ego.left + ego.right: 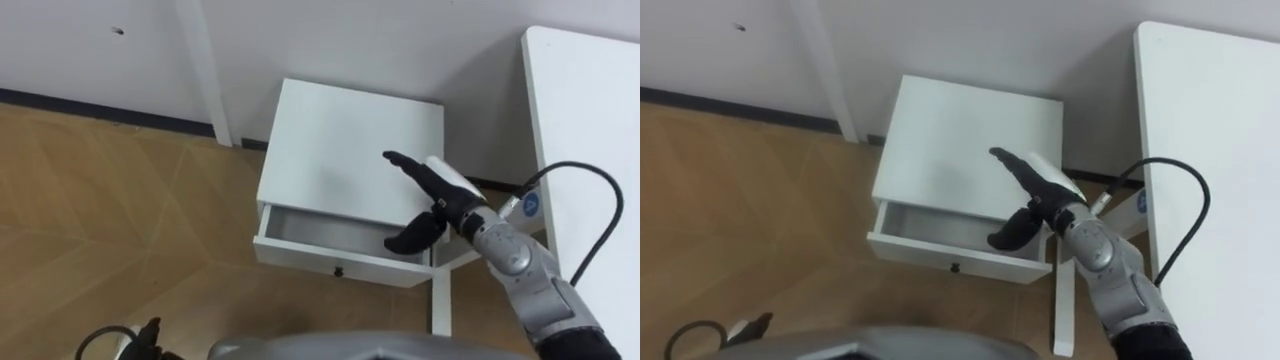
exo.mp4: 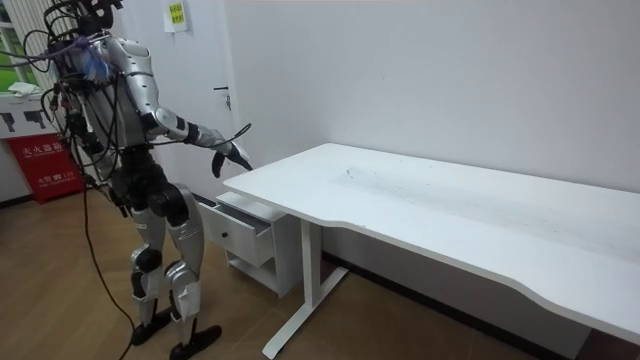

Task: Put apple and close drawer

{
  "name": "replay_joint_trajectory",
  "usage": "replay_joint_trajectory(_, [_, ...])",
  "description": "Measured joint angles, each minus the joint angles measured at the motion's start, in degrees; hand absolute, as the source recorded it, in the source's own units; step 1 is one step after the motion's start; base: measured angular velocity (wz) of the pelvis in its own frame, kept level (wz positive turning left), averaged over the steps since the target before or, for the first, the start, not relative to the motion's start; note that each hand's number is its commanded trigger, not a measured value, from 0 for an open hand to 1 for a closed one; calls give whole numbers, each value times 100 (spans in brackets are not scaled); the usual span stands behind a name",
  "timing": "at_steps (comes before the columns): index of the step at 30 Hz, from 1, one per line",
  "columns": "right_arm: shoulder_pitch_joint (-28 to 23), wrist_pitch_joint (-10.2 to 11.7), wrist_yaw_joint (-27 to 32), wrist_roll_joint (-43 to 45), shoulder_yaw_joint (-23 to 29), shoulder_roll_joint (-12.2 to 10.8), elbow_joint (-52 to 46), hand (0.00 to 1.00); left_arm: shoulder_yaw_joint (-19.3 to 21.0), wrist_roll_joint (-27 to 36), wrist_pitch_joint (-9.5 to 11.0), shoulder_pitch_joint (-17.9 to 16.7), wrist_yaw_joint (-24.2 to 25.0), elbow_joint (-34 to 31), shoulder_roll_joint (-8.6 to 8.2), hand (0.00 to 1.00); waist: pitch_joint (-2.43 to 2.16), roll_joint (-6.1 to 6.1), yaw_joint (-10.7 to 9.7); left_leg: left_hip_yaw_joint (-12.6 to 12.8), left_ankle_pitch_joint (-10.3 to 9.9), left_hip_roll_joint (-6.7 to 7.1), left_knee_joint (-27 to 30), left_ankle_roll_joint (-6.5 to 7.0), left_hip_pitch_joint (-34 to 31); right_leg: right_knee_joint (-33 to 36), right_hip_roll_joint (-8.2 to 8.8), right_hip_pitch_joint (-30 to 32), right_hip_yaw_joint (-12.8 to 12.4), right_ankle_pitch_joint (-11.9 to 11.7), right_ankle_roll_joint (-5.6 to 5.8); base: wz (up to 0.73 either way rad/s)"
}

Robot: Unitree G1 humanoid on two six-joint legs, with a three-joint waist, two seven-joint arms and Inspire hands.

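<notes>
cabinet: one small white square-topped bedside cabinet (image 1: 340,140), sitting on the herringbone wood floor (image 1: 100,210) against the wall, tucked in just beside the table end.
drawer: one shallow white drawer (image 1: 320,257), pulled part-way out of the cabinet's front, so yeah, it's open. The bit of the inside I can see is plain white.
knob: one little round black knob (image 1: 339,271), in the middle of the drawer front.
apple: honestly can't tell where it is.
right robot hand: one dark right robot hand (image 1: 435,193), fingers stretched out straight and apart from the thumb, gripping nothing. It hovers over the cabinet's front right corner, with the thumb hanging down over the drawer's right end. Touching or not, can't tell.
table: one long white table (image 1: 585,120) on white legs, on the robot's right.
robot: stands upright facing the cabinet at the table's corner, right arm held out.
writing: one pale paper sign (image 2: 176,12) high on the wall and one red box (image 2: 45,165) with white characters, at the room view's left. Both are too small to read.
</notes>
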State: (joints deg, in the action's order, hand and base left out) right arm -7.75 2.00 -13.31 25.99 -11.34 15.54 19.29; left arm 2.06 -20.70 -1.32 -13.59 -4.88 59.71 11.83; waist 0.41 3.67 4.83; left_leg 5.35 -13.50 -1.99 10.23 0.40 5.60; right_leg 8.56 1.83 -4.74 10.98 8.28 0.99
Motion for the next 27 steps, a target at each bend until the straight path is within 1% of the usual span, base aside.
replay_joint_trajectory(1, [-5,19,50,-42,20,-7,182,0,0,0,-1,-31,-15,0,-5,0,-3,-8,-9,-1,0,0,-2,0,20,-1,3,-23,8,0,0,0])
replay_joint_trajectory(3, [-71,41,276,-104,241,-86,851,0,12,5,-11,-79,-99,-3,-17,0,-3,-25,-35,-12,-1,-26,-47,2,69,1,11,-56,22,3,4,0])
replay_joint_trajectory(4, [-87,46,311,-105,319,-109,998,0,34,2,-20,-107,-110,2,-25,0,0,-30,-48,-11,-2,-25,-61,3,65,0,13,-57,20,3,5,0])
replay_joint_trajectory(6, [-281,78,551,-106,674,-204,1518,0,248,-7,-57,-150,-134,14,-135,0,-25,-73,-69,-8,-6,-23,-68,7,63,6,20,-57,20,4,7,0])
replay_joint_trajectory(7, [-291,130,637,-107,745,-222,1745,0,273,-14,-57,-176,-155,38,-156,0,-31,-83,-83,-8,-6,-22,-67,7,63,9,23,-57,23,4,8,0])
replay_joint_trajectory(8, [-264,185,790,-115,880,-253,2235,0,329,-12,-57,-182,-190,122,-193,0,-38,-96,-143,-3,-17,5,-49,18,51,18,66,-57,35,16,25,8])
replay_joint_trajectory(9, [-269,179,928,-128,1011,-250,2683,0,350,-14,-71,-167,-190,178,-215,0,-54,-112,-203,-5,-31,41,3,36,-4,38,105,-40,99,42,43,15])
replay_joint_trajectory(10, [-273,165,986,-121,1098,-243,2877,0,350,-14,-76,-147,-189,179,-229,0,-58,-119,-260,-7,-49,52,51,47,-36,74,129,-35,142,62,59,35])
replay_joint_trajectory(11, [-302,156,1175,109,1142,-192,3194,0,351,-14,-82,-101,-176,215,-247,0,-51,-156,-368,10,-92,93,182,102,-104,325,226,31,219,152,111,48])
replay_joint_trajectory(12, [-291,156,1353,302,1251,-186,3444,0,350,-2,-85,-44,-165,255,-248,0,-56,-231,-468,119,-160,115,289,158,-140,872,351,245,240,272,203,47])
replay_joint_trajectory(13, [-292,139,1416,391,1316,-185,3591,0,348,-9,-85,-12,-161,293,-250,0,-60,-275,-495,121,-179,129,331,191,-153,1295,429,441,233,293,235,37])
replay_joint_trajectory(14, [-252,40,1522,533,1469,-190,3852,0,346,-13,-88,74,-153,348,-232,0,-66,-331,-523,148,-181,220,412,264,-169,2463,640,968,176,274,220,42])
replay_joint_trajectory(15, [-296,-37,1571,569,1559,-190,4021,0,346,-12,-85,172,-148,311,-196,0,-57,-355,-596,178,-228,342,562,377,-174,3496,884,1488,1,-5,194,41])
replay_joint_trajectory(16, [-317,-68,1595,556,1616,-187,4137,0,347,-6,-73,181,-148,311,-183,0,-46,-357,-620,168,-258,350,663,432,-175,3987,970,1808,-124,-291,201,29])
replay_joint_trajectory(17, [-361,-131,1601,524,1721,-184,4324,0,346,-9,-64,190,-142,346,-169,0,-81,-492,-623,182,-344,360,891,570,-233,4875,1005,2424,-446,-1284,238,0])
replay_joint_trajectory(18, [-399,-167,1596,421,1719,-205,4362,0,341,16,-44,197,-118,372,-103,0,-54,-619,-661,203,-469,321,1096,682,-339,6041,944,3177,-743,-1732,158,-5])
replay_joint_trajectory(19, [-430,-159,1585,372,1716,-231,4367,0,337,45,-38,219,-117,430,-52,0,-44,-643,-682,203,-515,314,1222,721,-406,6891,892,3604,-843,-1586,141,-8])
replay_joint_trajectory(20, [-478,-155,1550,316,1703,-251,4377,0,330,106,-79,233,-118,462,-3,0,-49,-724,-742,209,-540,239,1382,762,-549,8164,762,4241,-853,-1179,40,0])
replay_joint_trajectory(21, [-494,-152,1549,234,1703,-251,4377,0,327,104,-121,270,-115,466,21,0,15,-832,-795,201,-543,160,1466,767,-661,8991,664,4661,-726,-858,51,0])
replay_joint_trajectory(22, [-520,-156,1549,169,1703,-250,4378,0,327,101,-141,297,-116,465,35,0,21,-851,-805,191,-548,137,1486,775,-724,9244,649,4823,-694,-751,47,9])
replay_joint_trajectory(23, [-547,-159,1551,-2,1689,-248,4435,0,336,97,-199,291,-117,461,58,0,26,-833,-806,173,-564,147,1526,802,-807,9431,702,4972,-695,-563,53,9])
replay_joint_trajectory(24, [-544,-214,1554,-212,1682,-245,4525,0,332,97,-223,242,-118,446,60,0,24,-804,-802,173,-586,162,1557,832,-822,9196,775,4860,-709,-469,99,8])
replay_joint_trajectory(25, [-544,-239,1560,-307,1657,-244,4549,0,331,97,-224,188,-115,435,59,0,29,-800,-804,173,-595,168,1568,841,-812,8915,808,4708,-710,-456,115,4])
replay_joint_trajectory(26, [-551,-300,1563,-484,1598,-244,4558,0,334,97,-229,123,-108,420,56,0,34,-768,-807,171,-607,172,1570,856,-775,8021,845,4231,-694,-434,154,8])
replay_joint_trajectory(27, [-556,-336,1561,-597,1580,-251,4564,0,338,102,-228,21,-109,423,61,0,51,-709,-820,127,-611,193,1549,854,-727,6710,860,3544,-638,-401,213,15])
